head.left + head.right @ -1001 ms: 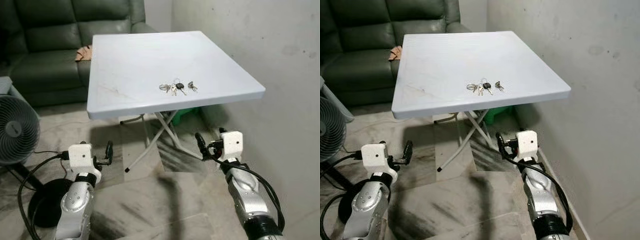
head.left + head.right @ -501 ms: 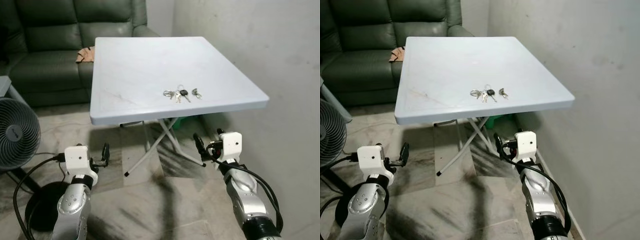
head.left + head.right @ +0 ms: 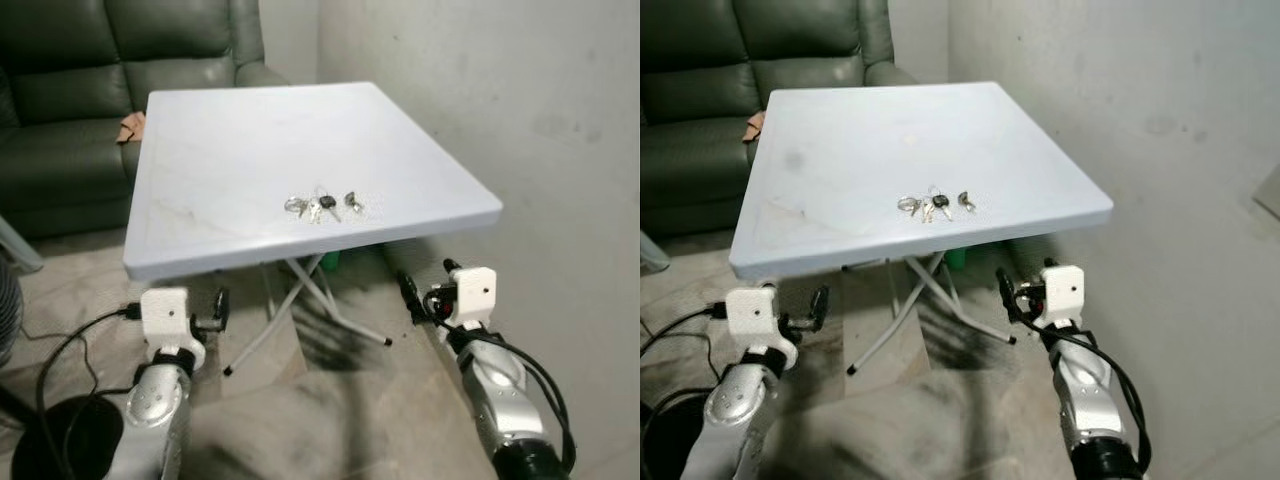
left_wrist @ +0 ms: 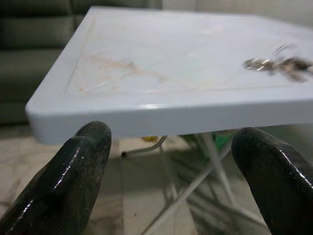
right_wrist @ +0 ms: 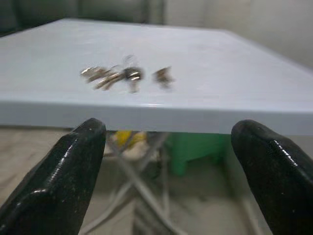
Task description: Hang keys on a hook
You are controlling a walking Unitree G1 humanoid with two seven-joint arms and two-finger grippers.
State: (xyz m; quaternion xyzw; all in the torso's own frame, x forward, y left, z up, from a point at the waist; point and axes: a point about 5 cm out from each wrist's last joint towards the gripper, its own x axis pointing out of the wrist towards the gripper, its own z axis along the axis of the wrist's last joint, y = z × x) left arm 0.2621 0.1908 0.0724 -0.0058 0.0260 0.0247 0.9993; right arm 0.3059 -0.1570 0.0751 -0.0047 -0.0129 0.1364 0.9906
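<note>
Lighting is even, soft indoor light. The table (image 3: 250, 130) casts a dark shadow on the floor beneath. Its front edge shows mild glare. Head views are slightly motion-blurred; beyond the right gripper (image 5: 166, 171), the keys (image 5: 124, 76) appear smeared.

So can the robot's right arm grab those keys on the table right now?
Probably not yet. The keys lie on top of the white table, near its front edge, while the right gripper hangs open in front of that edge. Nothing blocks them, but it must reach forward first.
</note>
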